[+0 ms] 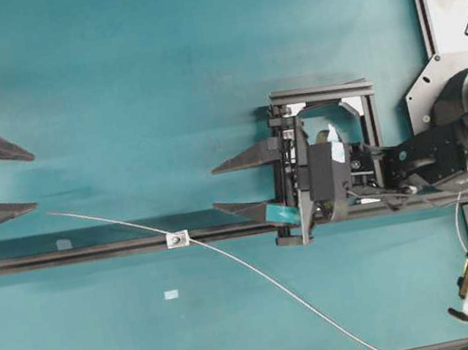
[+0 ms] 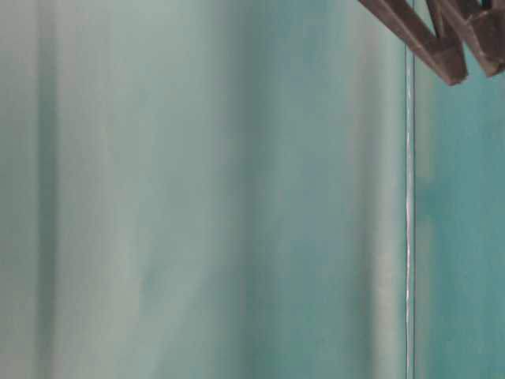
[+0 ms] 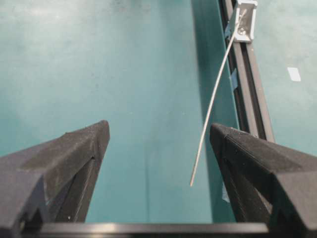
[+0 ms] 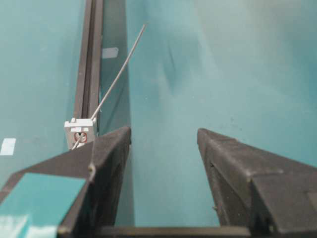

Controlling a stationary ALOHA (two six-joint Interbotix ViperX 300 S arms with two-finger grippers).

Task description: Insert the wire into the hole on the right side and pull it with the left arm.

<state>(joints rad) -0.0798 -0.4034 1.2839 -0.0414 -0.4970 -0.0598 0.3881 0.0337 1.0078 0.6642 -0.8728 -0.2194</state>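
Overhead view: your left gripper [image 1: 33, 180] sits at the left edge of the teal table [image 1: 152, 63], its jaws spread wide and holding nothing. Your right gripper [image 1: 216, 189] lies right of centre, jaws likewise wide apart and empty; one finger carries teal tape [image 1: 284, 213].

A dark rail [image 1: 94, 250] crosses the table from side to side. On it stands the small white block [image 1: 176, 238] with the hole. The wire [image 1: 280, 291] already passes through the block: it runs from the lower right edge of the table up to the block, and a shorter length continues out to the left, ending free on the table just below the left gripper.

Left wrist view: you see the wire's free tip [image 3: 191, 184] between the open fingers, near the right-hand one but touching neither, with the block [image 3: 245, 20] far ahead.

Right wrist view: the block [image 4: 79, 132] stands just beside the taped finger
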